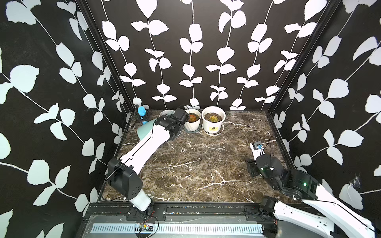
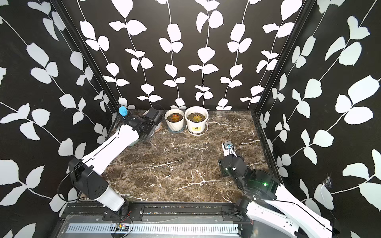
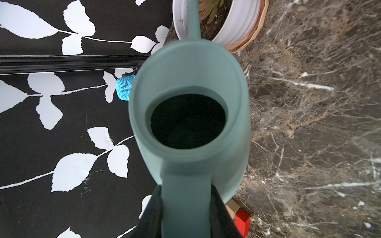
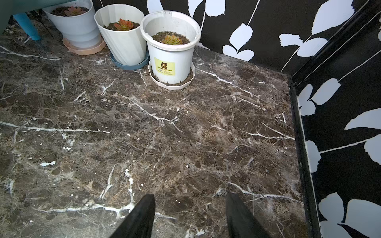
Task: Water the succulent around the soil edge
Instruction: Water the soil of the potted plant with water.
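Left claw [image 3: 186, 208] clamps teal watering can [image 3: 188, 78], spout [image 3: 193, 18] over white pot [image 3: 239, 26]

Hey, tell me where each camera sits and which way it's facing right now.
Top views: high at the front, looking down and back across the table to the row of pots; the left arm and right arm show.
Left wrist: on the left arm, looking along the left tool, shut on the watering can handle, toward the peach-saucer pot.
Right wrist: on the right arm, low over the table, facing the pots; the open right tool shows.
Shared: both wrist views show the peach-saucer pot.
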Controlling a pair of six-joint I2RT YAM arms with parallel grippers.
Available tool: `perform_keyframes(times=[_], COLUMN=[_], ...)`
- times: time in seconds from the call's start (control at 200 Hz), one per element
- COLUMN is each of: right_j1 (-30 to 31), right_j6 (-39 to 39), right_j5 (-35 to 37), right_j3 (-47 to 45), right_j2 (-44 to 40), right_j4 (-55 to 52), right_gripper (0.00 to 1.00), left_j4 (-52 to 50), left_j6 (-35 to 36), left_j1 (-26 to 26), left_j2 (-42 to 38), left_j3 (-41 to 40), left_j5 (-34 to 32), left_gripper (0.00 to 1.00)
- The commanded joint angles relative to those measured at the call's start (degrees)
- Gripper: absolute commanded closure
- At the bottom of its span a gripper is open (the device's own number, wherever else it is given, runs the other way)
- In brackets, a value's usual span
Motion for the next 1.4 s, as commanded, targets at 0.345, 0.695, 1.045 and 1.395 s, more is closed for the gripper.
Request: perform_keyframes(times=[0.345, 0.695, 1.045, 1.395], right_j1=[-0.3, -0.3, -0.3, -0.4], right_j6=[0.7, 1.3, 2.3, 3.0], right_j5=[0.6, 0.2, -0.2, -0.5], right_j3=[-1.2, -1.3, -1.3, -0.9], right_j2=[-0.5, -0.7, -1.5, -1.9], right_j4=[-0.2, -0.1, -0.7, -1.2], right_gripper=[0.42, 0.42, 0.42, 0.43], left_j4=[-0.3, -2.2, -4.8, -5.6], left_j6=[-0.2, -1.5, -3.7, -3.7], left_j1=[-1.5, -1.8, -2.3, -2.7], left_j2=[0.2, -1.1, -2.2, -3.6], left_j3=[1.6, -0.3, -0.7, -0.7], left_j5=[-3.8, -3.9, -3.6, -4.2], left_gripper=[1.0, 1.0, 1.0, 1.0])
